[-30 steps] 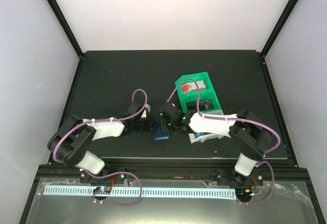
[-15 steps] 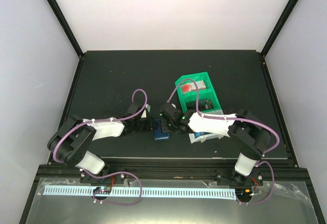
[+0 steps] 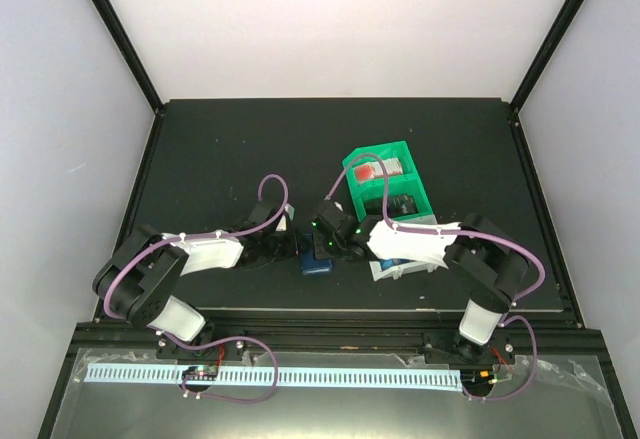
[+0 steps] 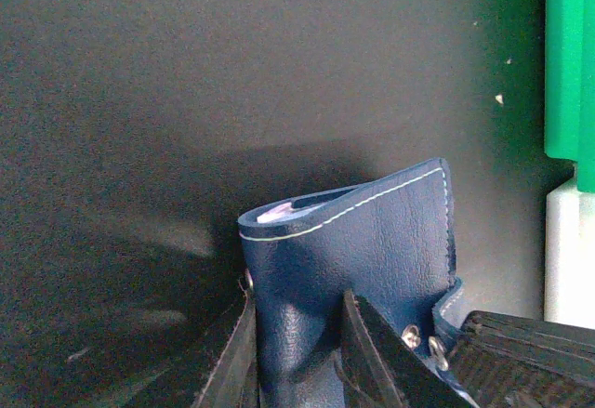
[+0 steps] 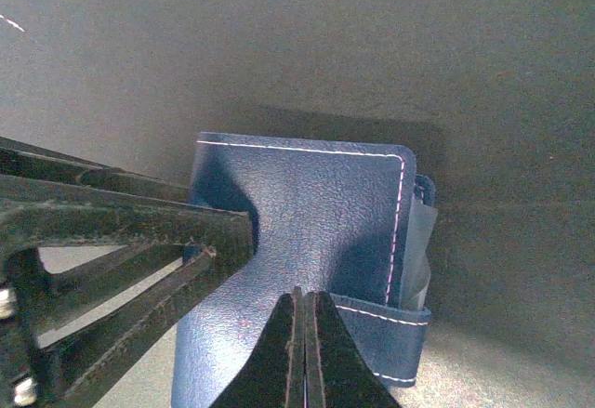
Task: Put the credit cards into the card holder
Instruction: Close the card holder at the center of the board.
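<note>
While both arms reach low and inward, we see the left tool (image 4: 297, 338) pinching the holder (image 5: 307, 208), the right tool (image 5: 303, 310) pressed together over its tab, a green bin (image 3: 385, 187) just beyond.

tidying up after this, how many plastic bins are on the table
2: a green bin right of centre, and a white bin just nearer the robot, partly under the right arm. More could hide beneath it.

Green bin (image 3: 375, 151) (something red (image 3: 366, 171) inside) stands on the black table (image 3: 220, 149).
</note>
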You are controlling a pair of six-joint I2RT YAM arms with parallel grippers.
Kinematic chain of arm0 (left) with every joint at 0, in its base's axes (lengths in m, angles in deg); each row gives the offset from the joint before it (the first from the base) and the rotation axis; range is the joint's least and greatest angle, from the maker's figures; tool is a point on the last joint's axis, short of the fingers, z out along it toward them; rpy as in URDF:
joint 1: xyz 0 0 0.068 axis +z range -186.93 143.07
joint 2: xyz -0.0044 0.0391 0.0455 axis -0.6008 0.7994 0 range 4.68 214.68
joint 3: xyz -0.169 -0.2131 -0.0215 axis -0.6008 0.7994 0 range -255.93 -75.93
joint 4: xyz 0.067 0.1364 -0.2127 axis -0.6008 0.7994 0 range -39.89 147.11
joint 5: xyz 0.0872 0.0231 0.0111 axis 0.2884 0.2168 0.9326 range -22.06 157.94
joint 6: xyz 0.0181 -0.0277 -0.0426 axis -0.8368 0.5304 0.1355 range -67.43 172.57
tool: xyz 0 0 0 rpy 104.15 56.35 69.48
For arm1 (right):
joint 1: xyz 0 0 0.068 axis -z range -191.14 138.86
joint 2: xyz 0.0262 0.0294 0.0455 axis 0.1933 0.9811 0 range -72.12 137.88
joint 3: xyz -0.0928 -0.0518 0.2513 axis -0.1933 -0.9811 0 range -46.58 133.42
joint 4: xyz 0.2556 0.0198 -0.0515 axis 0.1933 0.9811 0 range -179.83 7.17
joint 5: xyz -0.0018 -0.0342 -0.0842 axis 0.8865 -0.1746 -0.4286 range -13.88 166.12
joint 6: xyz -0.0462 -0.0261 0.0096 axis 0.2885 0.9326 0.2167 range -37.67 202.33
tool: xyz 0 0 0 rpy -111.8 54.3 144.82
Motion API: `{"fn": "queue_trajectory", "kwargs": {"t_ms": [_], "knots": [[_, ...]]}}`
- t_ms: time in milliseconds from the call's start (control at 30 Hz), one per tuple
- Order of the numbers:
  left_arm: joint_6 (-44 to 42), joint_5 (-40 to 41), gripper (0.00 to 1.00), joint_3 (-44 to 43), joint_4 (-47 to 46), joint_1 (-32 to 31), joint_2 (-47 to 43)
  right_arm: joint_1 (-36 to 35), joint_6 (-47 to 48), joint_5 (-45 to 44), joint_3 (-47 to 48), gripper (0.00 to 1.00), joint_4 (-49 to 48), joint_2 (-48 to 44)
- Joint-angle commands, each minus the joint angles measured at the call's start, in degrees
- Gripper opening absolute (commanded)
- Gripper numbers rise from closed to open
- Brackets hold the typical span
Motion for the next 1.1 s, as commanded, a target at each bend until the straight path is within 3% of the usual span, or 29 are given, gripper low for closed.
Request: {"fn": "queue_trajectory", "kwargs": {"t_ms": [0, 500, 1067], "knots": [[-0.6, -0.4, 0.25, 2.6, 7.0, -0.4, 2.7, -0.3, -0.4, -0.6, 1.4, 0.01, -0.8, 1.8], [-0.8, -0.6, 0.25, 2.6, 6.7, -0.3, 3.0, -0.3, 0.5, 0.7, 2.7, 0.01, 0.0, 4.1], [-1.0, -0.8, 0.25, 2.6, 6.5, -0.1, 3.5, -0.9, -3.6, 4.4, -3.6, 0.01, -2.5, 6.7]]}}
